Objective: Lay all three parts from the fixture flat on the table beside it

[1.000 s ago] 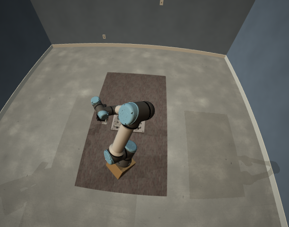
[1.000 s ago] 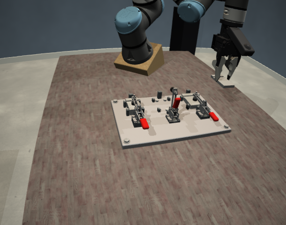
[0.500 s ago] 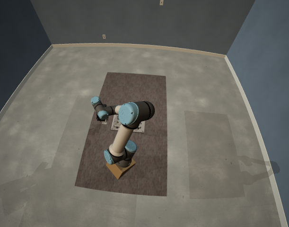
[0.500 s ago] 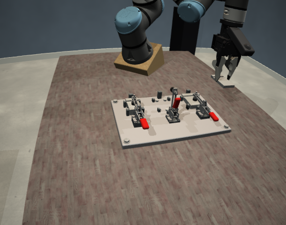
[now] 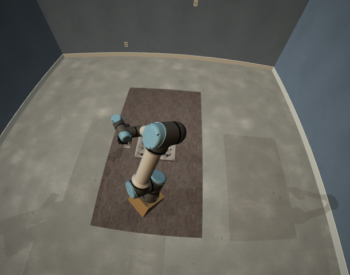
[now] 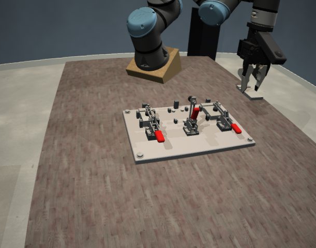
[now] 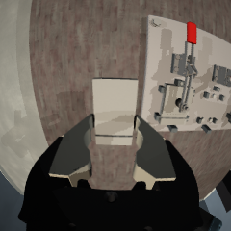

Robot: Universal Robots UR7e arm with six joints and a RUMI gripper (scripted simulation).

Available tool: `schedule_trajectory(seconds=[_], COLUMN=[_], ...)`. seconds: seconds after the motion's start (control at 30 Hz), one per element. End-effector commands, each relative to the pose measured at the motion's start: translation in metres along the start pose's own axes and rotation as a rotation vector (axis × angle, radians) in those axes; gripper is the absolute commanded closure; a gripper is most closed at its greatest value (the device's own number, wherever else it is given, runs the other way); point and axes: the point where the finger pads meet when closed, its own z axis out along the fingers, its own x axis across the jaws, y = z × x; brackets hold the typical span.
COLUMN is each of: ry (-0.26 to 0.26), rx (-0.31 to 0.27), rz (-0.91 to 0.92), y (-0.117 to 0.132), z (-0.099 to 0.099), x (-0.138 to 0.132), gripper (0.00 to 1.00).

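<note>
– claw status?
– shut on the flat part, one fingertip per side. prob. so its broad face stays level for a flat laydown. it's out of the fixture, beside it, near the table edge; exact ht. unclear.
– next, going l to r in wrist view?
– near part, under its clamp arm, which pins it vs. the stops.
– mid?
– mid handle upright, arm raised, nest vacant; prob. where the held pc. sat.
– far end, per exterior view?
– far part, also clamped. so approx. 2 left to free, imo.
</note>
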Motion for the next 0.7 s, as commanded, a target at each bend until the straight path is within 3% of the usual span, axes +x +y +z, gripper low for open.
schedule_trajectory(seconds=[0.0,0.67], ry=[-0.001,-0.001], rx=[0.001,0.001], rz=[0.000,0.000], y=[-0.017,-0.085], z=[0.000,0.000], x=[0.000,0.000], gripper=[1.00,1.00])
